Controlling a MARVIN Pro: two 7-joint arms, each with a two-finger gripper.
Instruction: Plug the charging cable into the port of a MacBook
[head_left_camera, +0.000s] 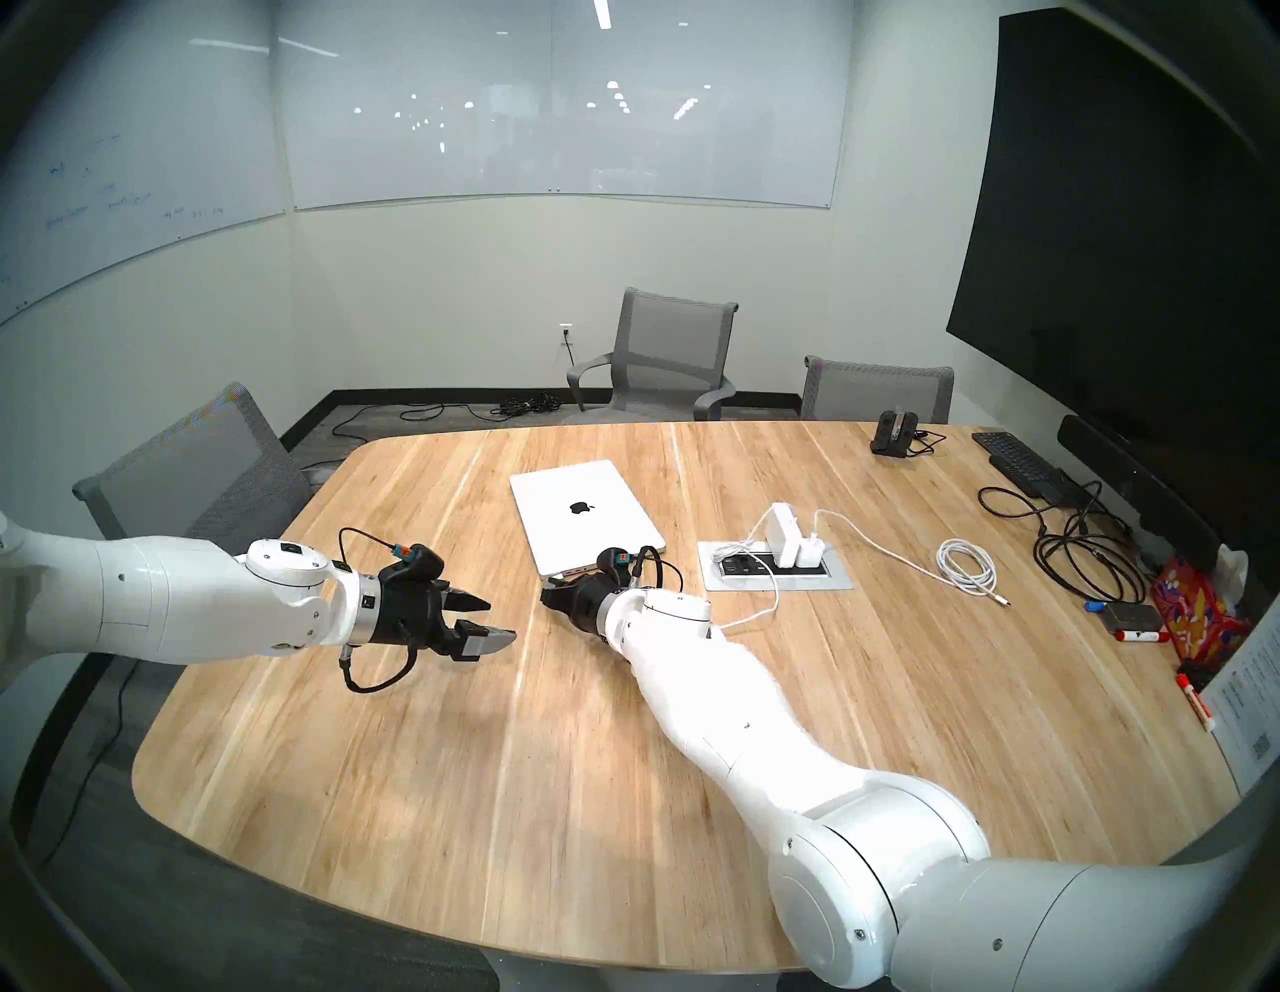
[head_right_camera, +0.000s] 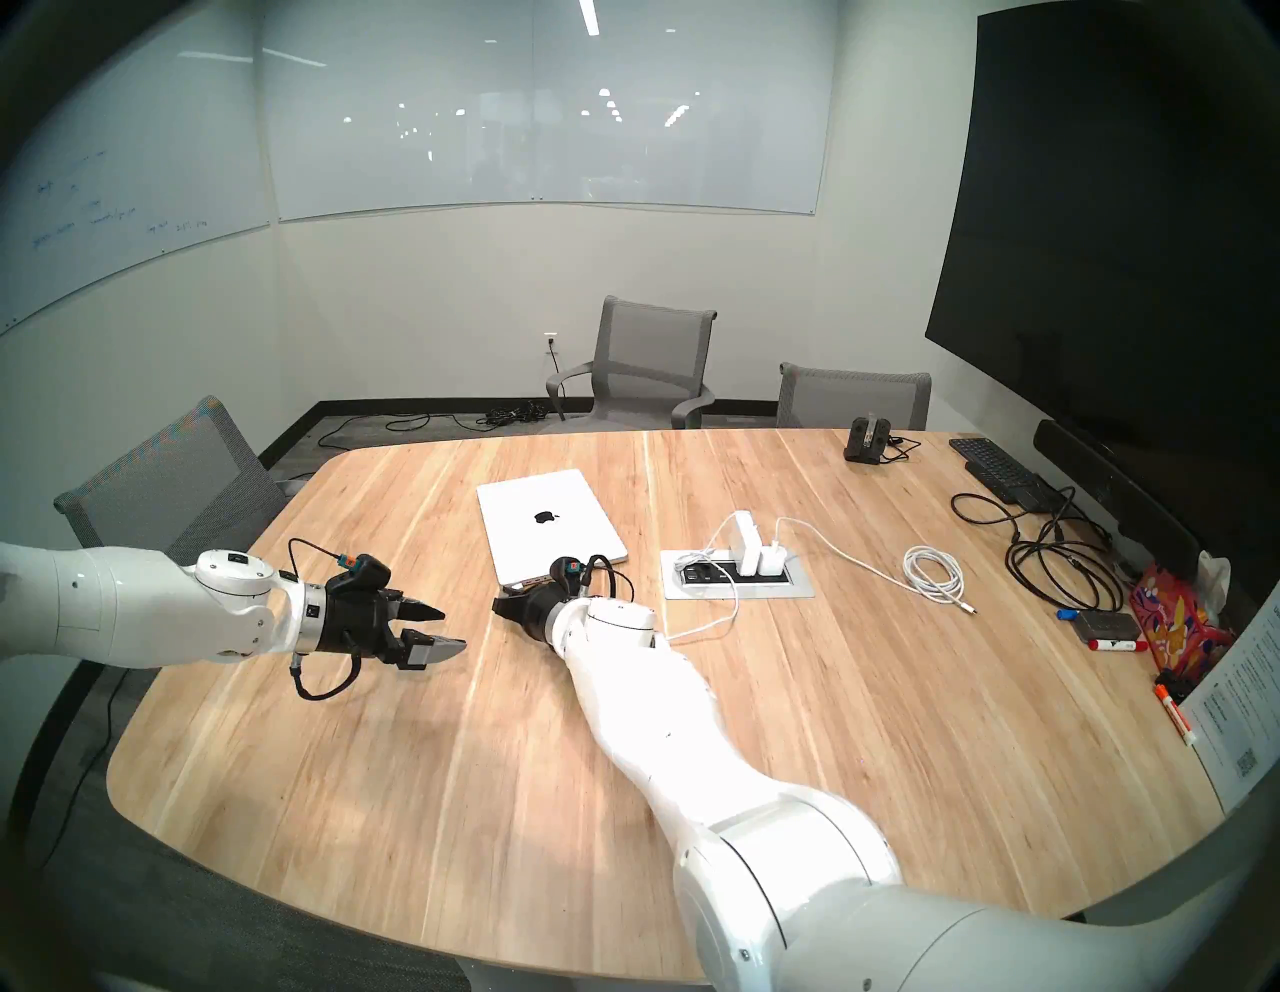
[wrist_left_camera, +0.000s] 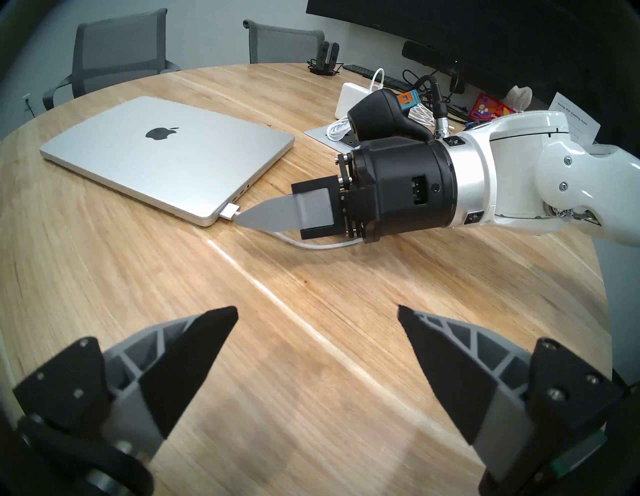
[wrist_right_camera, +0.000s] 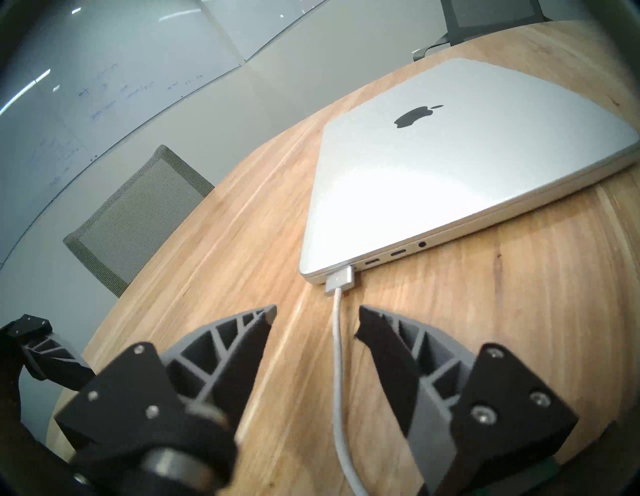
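1. Right now the MacBook (wrist_right_camera: 467, 156) lies shut on the wooden table (head_left_camera: 485, 796); the charging cable (wrist_right_camera: 336, 346) has its connector seated in the port (wrist_right_camera: 341, 275) at the end of the side-edge row.
2. Only the wrist views show that plug; in the head views the right gripper (wrist_right_camera: 317, 320) hides it.
3. Right gripper: fingers apart, straddling the cord, not touching it.
4. Left gripper (wrist_left_camera: 317, 313): spread wide, over bare table, well off the laptop.
5. Room: power adapter (head_left_camera: 783, 533) in the table's outlet box, grey chairs, whiteboard walls.
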